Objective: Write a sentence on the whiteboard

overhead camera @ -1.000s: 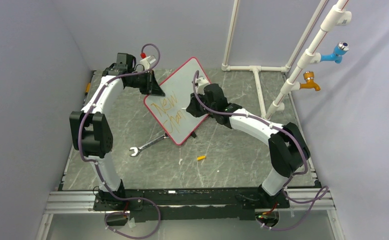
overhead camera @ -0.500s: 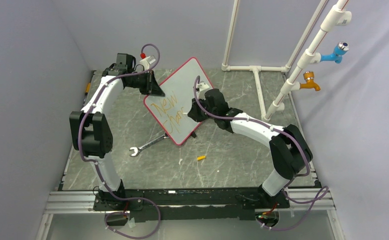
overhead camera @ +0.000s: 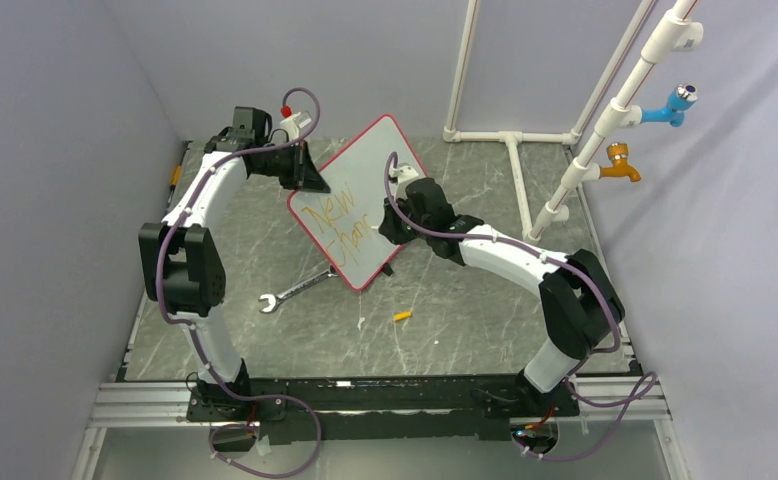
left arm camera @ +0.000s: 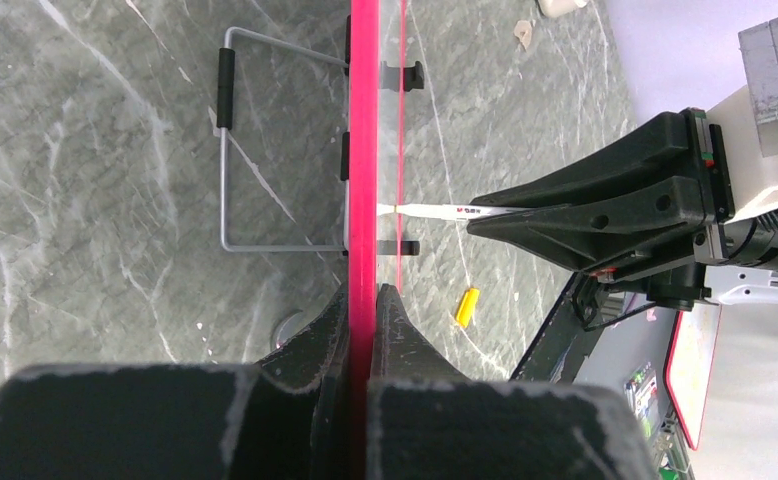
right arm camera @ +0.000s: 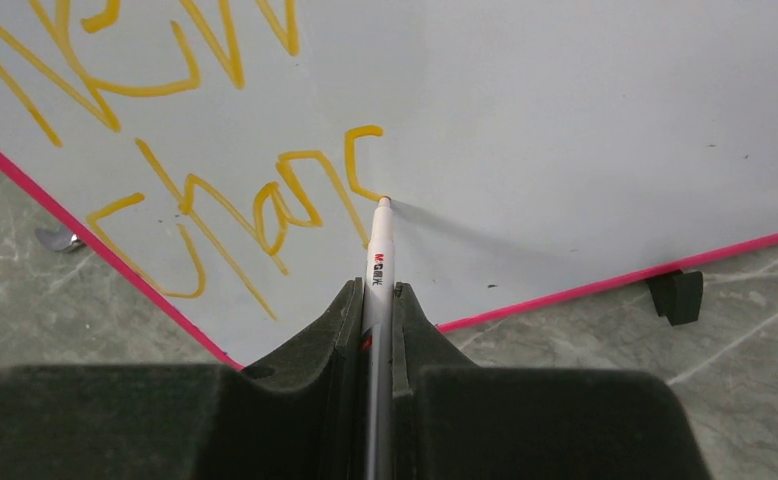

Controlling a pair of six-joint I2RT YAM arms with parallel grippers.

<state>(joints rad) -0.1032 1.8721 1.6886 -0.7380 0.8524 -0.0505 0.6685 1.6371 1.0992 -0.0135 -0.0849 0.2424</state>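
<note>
The whiteboard point(overhead camera: 377, 165) is propped at the rear centre of the table point(overhead camera: 465, 300), its red edge clamped tightly in the left gripper point(left arm camera: 363, 296), while a marker point(right arm camera: 380, 235) is pinched in the right gripper point(right arm camera: 377, 296) with its tip touching the end of the orange sentence point(overhead camera: 337, 225).

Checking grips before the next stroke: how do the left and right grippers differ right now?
The left gripper clamps the red frame of the whiteboard edge-on; the right gripper clamps a marker. The left gripper sits at the board's edge; the right gripper faces the writing side, marker tip touching the board at the last stroke of the sentence. Both are shut on something.
</note>
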